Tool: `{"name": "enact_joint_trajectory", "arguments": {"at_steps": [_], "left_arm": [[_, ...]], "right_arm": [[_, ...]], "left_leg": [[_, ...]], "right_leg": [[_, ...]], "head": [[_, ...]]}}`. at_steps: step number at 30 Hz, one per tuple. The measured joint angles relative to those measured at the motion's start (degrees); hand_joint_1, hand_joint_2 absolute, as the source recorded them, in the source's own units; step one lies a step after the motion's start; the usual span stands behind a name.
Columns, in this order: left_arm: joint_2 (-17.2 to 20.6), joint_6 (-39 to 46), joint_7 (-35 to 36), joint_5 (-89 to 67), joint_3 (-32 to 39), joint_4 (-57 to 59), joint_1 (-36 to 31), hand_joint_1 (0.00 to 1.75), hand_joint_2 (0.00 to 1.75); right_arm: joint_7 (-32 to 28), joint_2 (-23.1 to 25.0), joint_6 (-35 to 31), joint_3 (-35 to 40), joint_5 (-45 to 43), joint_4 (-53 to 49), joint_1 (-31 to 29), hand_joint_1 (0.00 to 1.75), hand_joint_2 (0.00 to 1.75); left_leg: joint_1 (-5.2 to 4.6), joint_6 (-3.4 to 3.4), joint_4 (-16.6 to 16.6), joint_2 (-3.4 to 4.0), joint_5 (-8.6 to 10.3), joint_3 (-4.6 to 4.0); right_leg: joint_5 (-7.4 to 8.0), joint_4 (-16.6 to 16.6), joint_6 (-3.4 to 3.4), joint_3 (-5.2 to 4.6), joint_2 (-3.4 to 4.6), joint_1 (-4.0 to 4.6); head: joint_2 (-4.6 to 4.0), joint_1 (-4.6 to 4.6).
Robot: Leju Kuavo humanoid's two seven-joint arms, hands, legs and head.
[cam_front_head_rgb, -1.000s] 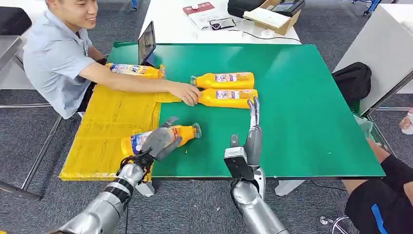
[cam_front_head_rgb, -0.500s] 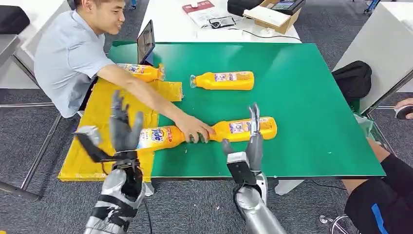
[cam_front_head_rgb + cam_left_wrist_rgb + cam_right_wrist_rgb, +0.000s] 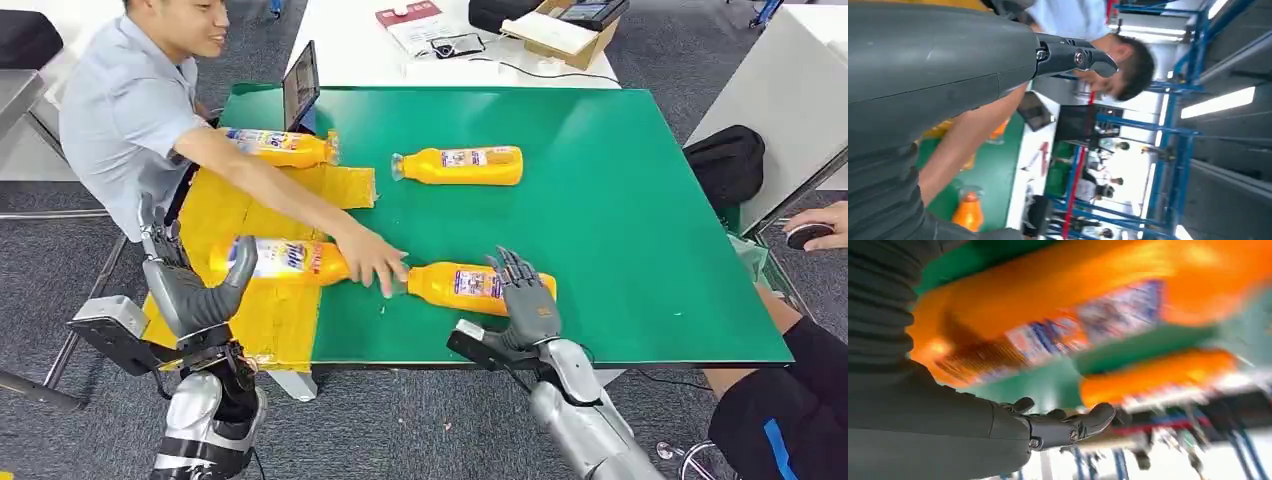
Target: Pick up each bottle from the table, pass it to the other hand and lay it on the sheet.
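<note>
Bottles lie flat — one (image 3: 482, 286) on the green table (image 3: 640, 230) under the right hand (image 3: 525, 300), whose fingers spread over it without closing. Another (image 3: 280, 261) rests on the yellow sheet (image 3: 225, 225) — the left hand (image 3: 190, 290) hovers wide apart, holding nothing.

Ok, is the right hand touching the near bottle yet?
Not yet. In the head view the right hand overlaps the end of the bottle, but it is still just above it.
</note>
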Motion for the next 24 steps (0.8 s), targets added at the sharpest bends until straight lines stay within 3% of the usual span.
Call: {"name": "enact_joint_trajectory", "arguments": {"at_steps": [8,24], "left_arm": [[0.7,0.4,1.1,-0.6,-0.4,0.0,-0.1,0.0,1.75],[1.3,0.4,1.4,-0.7,-1.3,0.0,-0.2,0.0,1.75]], "right_arm": [[3.6,-1.4,-0.5,1.2,3.7,7.0,-4.0,0.0,1.75],[4.4,-1.4,-1.5,2.4,4.9,11.5,-7.2,0.0,1.75]], "left_leg": [[0.02,0.0,0.0,0.05,0.0,0.01],[0.01,0.0,0.0,0.04,0.0,0.06]], "right_leg": [[0.0,0.0,0.0,-0.03,0.02,0.02],[0.01,0.0,0.0,0.01,0.02,0.01]], "head": [[0.0,0.02],[0.0,0.0]]}}
